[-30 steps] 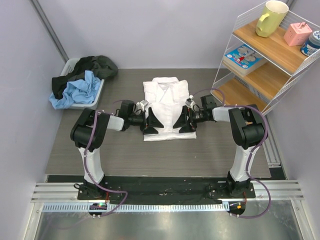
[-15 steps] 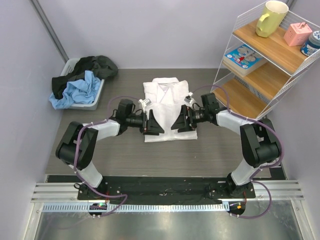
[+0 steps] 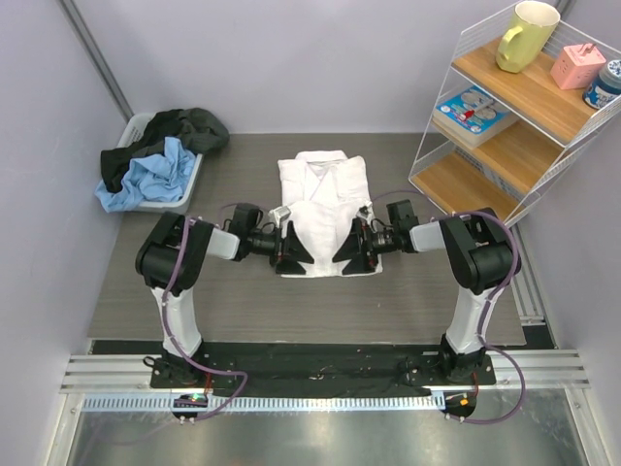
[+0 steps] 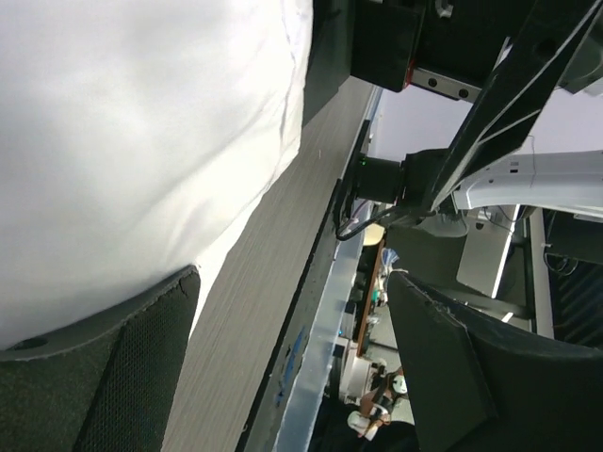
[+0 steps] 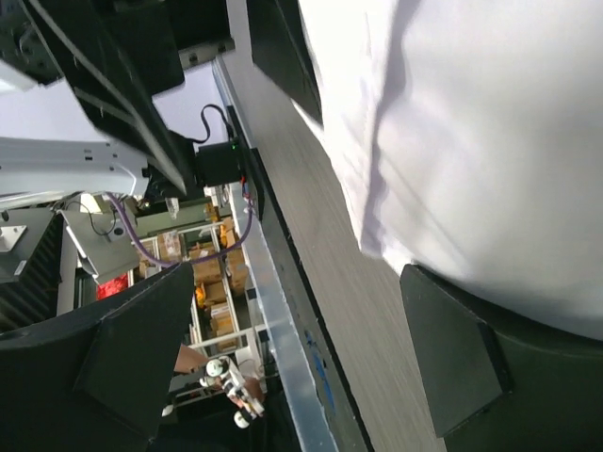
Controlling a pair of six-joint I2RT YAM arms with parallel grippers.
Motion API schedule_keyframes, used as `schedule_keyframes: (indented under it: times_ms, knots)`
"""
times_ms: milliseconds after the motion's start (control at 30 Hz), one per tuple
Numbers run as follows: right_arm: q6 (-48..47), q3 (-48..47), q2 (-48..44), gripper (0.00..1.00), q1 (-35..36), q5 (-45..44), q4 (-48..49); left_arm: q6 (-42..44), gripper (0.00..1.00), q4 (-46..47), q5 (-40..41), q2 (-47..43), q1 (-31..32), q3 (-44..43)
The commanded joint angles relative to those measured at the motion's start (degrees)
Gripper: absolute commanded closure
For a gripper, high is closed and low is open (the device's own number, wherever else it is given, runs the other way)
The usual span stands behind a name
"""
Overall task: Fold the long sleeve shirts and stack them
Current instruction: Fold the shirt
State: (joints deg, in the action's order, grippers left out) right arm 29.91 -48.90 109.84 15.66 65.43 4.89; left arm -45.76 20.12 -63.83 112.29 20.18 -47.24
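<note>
A white collared long sleeve shirt (image 3: 325, 194) lies folded into a narrow rectangle at the table's middle, collar at the far end. My left gripper (image 3: 297, 254) is open at the shirt's near left corner. My right gripper (image 3: 346, 254) is open at the near right corner, facing the left one. In the left wrist view the shirt (image 4: 141, 141) rests against one finger (image 4: 104, 377), and the gap of the left gripper (image 4: 283, 367) holds only table. In the right wrist view the shirt (image 5: 490, 141) lies by one finger (image 5: 471, 367), and the right gripper (image 5: 292, 367) is empty.
A grey basket (image 3: 186, 183) at the far left holds dark and light blue garments (image 3: 146, 170). A wire shelf (image 3: 505, 126) at the far right carries a yellow mug (image 3: 527, 34), a pink box and a book. A metal rail (image 3: 310, 388) runs along the near edge.
Both grippers have moved toward the shirt's near hem. The elbows swung outward half a second ago and have come back in.
</note>
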Motion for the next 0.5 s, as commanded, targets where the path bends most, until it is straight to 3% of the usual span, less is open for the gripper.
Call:
schedule_keyframes:
  times_ms: [0, 100, 133, 167, 267, 333, 467]
  knots:
    - [3.04, 6.10, -3.74, 0.01, -1.24, -4.79, -0.93, 8.66, 0.16, -10.68, 3.72, -1.61, -4.89, 2.77]
    - [-5.53, 1.12, -10.60, 0.01, -3.86, -3.82, -13.02, 15.77, 0.16, -19.11, 1.35, -8.89, -5.15, 2.86]
    - [-8.52, -0.56, -11.83, 0.01, -4.93, -3.47, -21.50, 17.44, 0.16, -21.50, -0.22, -10.58, -5.24, 2.68]
    - [-14.99, -2.49, -12.45, 0.00, -6.42, -2.86, -25.76, 18.85, 0.16, -23.61, -0.85, -12.43, -5.24, 1.38]
    - [-22.33, -9.79, -12.64, 0.00, -9.77, -2.76, -37.13, 21.15, 0.15, -27.06, -0.95, -17.45, -5.07, -1.53]
    - [-21.05, -12.53, -11.67, 0.00, -9.16, -3.11, -34.01, 20.71, 0.15, -26.37, 0.28, -17.02, -3.41, -6.44]
    - [-6.48, -14.80, -6.32, 0.01, -6.10, -4.25, -17.04, 14.22, 0.17, -17.60, 7.12, -8.88, 0.11, -13.39]
